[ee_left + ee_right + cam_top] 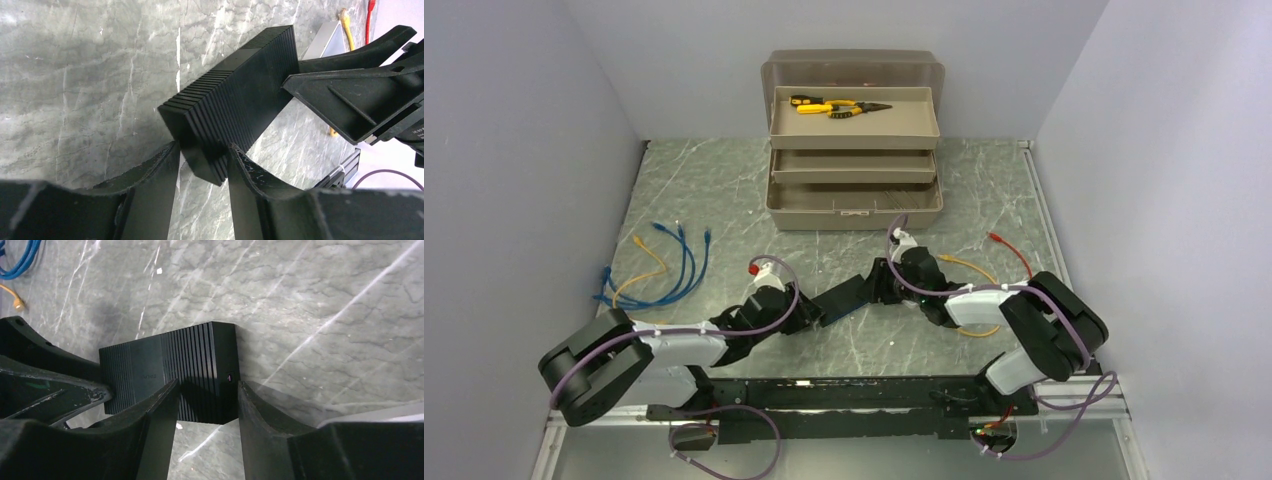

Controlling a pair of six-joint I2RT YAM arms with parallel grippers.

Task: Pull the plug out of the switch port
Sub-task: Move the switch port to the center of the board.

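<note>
The switch (849, 293), a flat black ribbed box, lies in the middle of the table between my two arms. My left gripper (816, 312) grips its near-left end; in the left wrist view both fingers press on the box's corner (235, 95) at the gripper's tips (202, 150). My right gripper (882, 283) holds the opposite end, its fingers touching the two sides of the switch (150, 365) at the tips (207, 387). The right gripper's fingers (350, 95) show at the far end in the left wrist view. The plug and the port row are hidden.
A beige toolbox (854, 205) stands open at the back with yellow-handled pliers (839, 106) in its top tray. Blue cables (669, 265) and a yellow one (639, 260) lie at the left. A red cable (1009, 245) and a yellow cable (974, 268) lie at the right.
</note>
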